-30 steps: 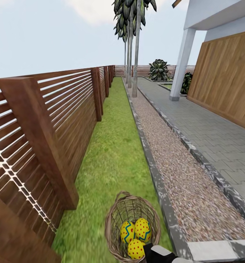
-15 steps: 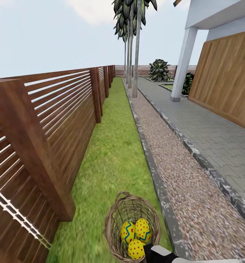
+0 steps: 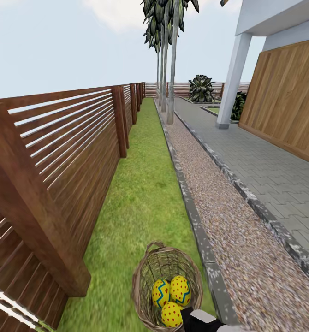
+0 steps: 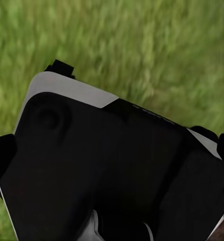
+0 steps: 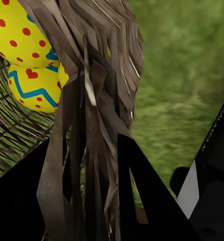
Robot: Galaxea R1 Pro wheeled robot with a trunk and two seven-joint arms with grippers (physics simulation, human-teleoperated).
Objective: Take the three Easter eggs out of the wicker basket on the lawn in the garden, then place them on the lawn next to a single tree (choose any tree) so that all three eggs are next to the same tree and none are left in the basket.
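Note:
The wicker basket (image 3: 141,276) hangs low in the head view over the lawn (image 3: 145,184), with three yellow dotted Easter eggs (image 3: 172,314) inside. My right gripper (image 3: 187,319) is shut on its near rim. In the right wrist view the woven wall (image 5: 99,100) runs between the black fingers (image 5: 142,191), and two eggs (image 5: 34,88) lie behind it. Grey-trunked trees (image 3: 172,78) stand ahead in the gravel beside the grass strip. The left wrist view looks down on the robot's black and white body (image 4: 102,170) over grass; my left gripper (image 4: 112,150) has its fingers wide apart.
A brown slatted fence (image 3: 71,152) lines the left of the narrow lawn. To the right run a stone kerb (image 3: 191,207), a gravel strip (image 3: 219,207) and grey paving (image 3: 274,170). A wood-clad house wall (image 3: 288,101) and white pillar (image 3: 230,83) stand beyond.
The whole view has advanced along the lawn: fence posts slid back past the left edge. The basket, eggs and right gripper keep their place in the picture.

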